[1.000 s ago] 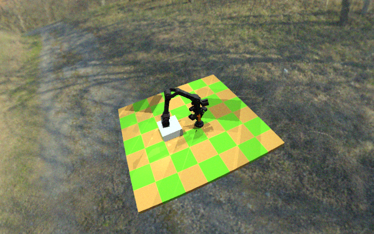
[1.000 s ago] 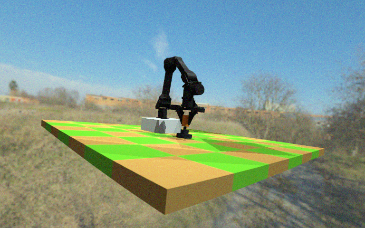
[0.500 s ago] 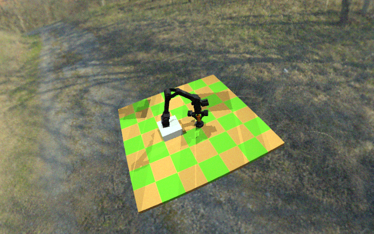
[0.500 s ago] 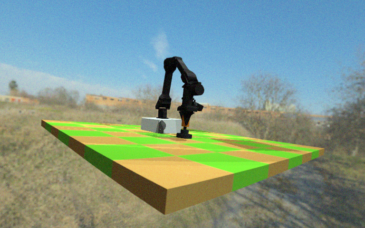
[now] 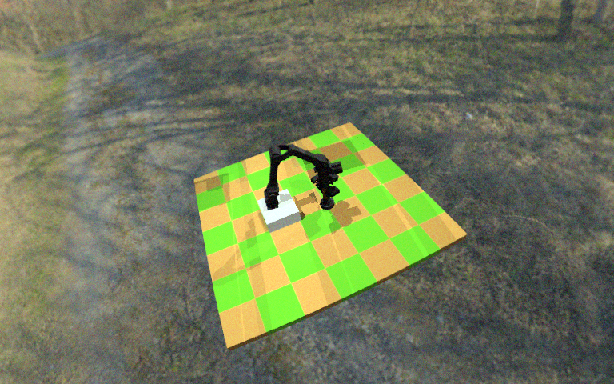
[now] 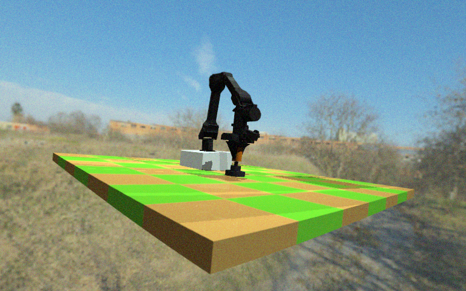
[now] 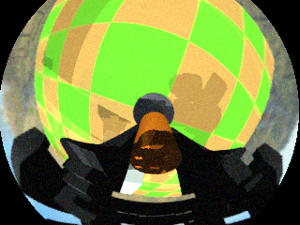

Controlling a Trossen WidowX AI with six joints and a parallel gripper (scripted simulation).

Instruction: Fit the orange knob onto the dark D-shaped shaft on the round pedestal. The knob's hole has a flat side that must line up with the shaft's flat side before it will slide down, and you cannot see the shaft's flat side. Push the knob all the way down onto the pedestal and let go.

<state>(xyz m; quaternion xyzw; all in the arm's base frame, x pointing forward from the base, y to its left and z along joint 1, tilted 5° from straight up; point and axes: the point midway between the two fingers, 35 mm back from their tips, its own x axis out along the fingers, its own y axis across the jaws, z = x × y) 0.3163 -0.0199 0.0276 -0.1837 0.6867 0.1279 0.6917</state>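
The orange knob [image 6: 239, 155] [image 7: 156, 123] is upright between the fingers of my gripper [image 6: 237, 153] [image 7: 154, 128], which is shut on it and points straight down. The dark round pedestal [image 5: 326, 205] [image 6: 235, 173] [image 7: 149, 100] stands directly below. In the exterior view, a short length of dark shaft [image 6: 236, 164] shows between the knob's lower end and the pedestal, so the knob is not down on the pedestal. Whether the knob's end touches the shaft's tip cannot be told. The knob's hole and the flat sides are hidden.
The arm's white base block [image 5: 281, 217] [image 6: 195, 159] stands close beside the pedestal. The green and orange checkered board [image 5: 312, 294] [image 6: 247, 233] carries both, with shadows of the arm across it. Its edges lie well away from the pedestal.
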